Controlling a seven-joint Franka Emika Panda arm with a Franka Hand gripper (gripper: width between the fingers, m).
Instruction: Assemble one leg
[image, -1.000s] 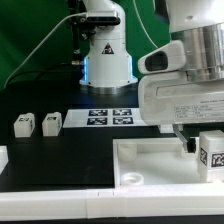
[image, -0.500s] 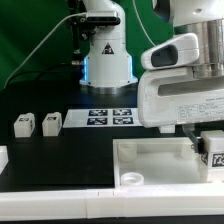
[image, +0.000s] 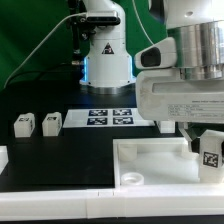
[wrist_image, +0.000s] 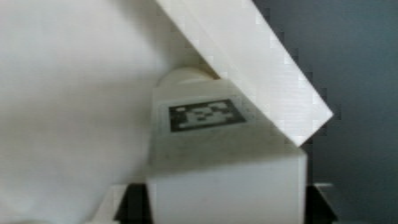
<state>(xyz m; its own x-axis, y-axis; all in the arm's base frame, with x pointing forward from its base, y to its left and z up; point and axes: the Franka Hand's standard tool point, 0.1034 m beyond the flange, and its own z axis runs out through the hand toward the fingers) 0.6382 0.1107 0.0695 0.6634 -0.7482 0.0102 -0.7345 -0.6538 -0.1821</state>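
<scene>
At the exterior view's right, standing in the near right corner of the white tray (image: 150, 160): the leg (image: 211, 152), held in the gripper (image: 204, 140). Closed on the leg's two sides, by the look of it, with the black-and-white tag facing out. Nothing else in the grip.

In the wrist view, more of the same leg (wrist_image: 214, 170). Runs long and straight out from the gripper, so points down toward the tray. Looks upright from outside, maybe tipped a little; hard to say. Tip in its corner hole, right against the slanted tray rim (wrist_image: 249, 60). Touching or just short of it, cannot tell.

So, for the next move, probably more turning, to screw the leg into its corner hole. Hole under the leg hidden by the gripper. Other round holes (image: 131, 178) in sight, at the tray's near left and far corners, well apart from the leg.

Little room here. Tray wall just beside the leg, so easy to bump or to catch on the edge. Better to go slow and keep the leg straight.

Lots of open room the other way. Two more legs (image: 22, 125) (image: 50, 122) on the black tabletop (image: 60, 150), well apart at the exterior view's left. Marker board (image: 110, 117) between them and the gripper, farther back.
</scene>
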